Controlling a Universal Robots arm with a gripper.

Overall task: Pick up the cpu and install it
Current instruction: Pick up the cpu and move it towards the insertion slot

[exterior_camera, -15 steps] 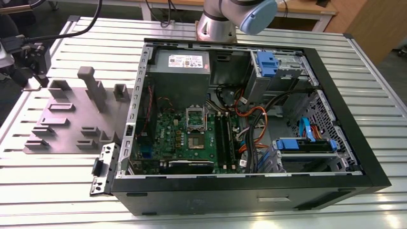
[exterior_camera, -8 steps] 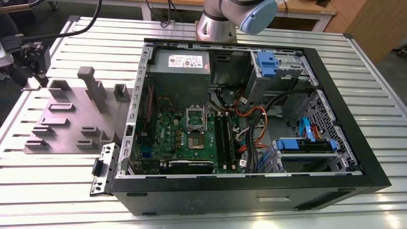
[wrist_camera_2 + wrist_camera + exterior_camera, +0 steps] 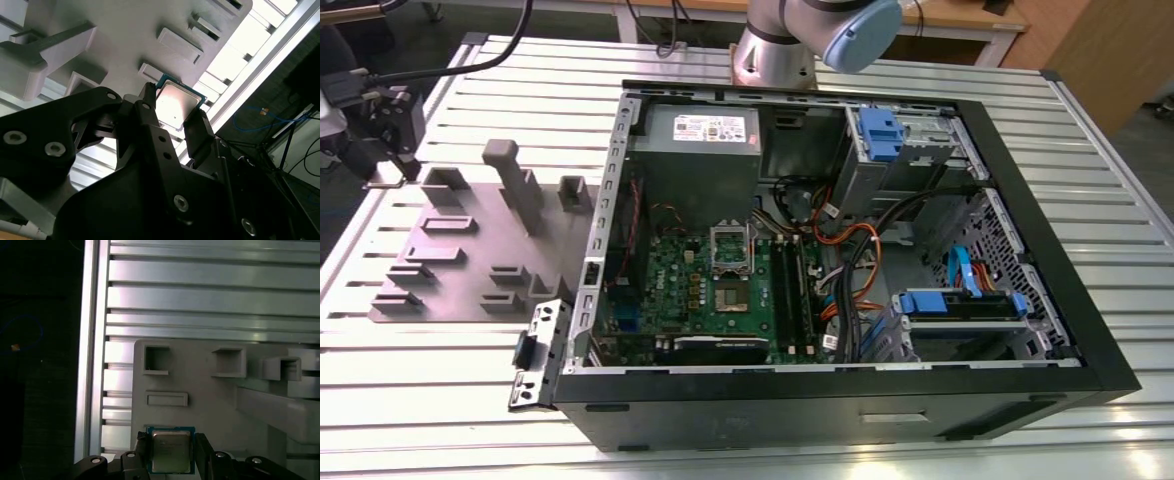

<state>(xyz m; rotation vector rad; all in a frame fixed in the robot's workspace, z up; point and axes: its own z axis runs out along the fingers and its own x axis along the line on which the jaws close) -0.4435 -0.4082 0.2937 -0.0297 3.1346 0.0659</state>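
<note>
Grey tray (image 3: 210,405) behind, cpu (image 3: 171,451) clamped in tool (image 3: 171,444)

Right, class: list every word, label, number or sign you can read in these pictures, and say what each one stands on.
No text here can be read.
White label on the power supply, exterior view: print too small to read.
Top of the cpu, held in the claw: any print is too blurred to read in both wrist views.
The grey tray: no print seen.
</note>
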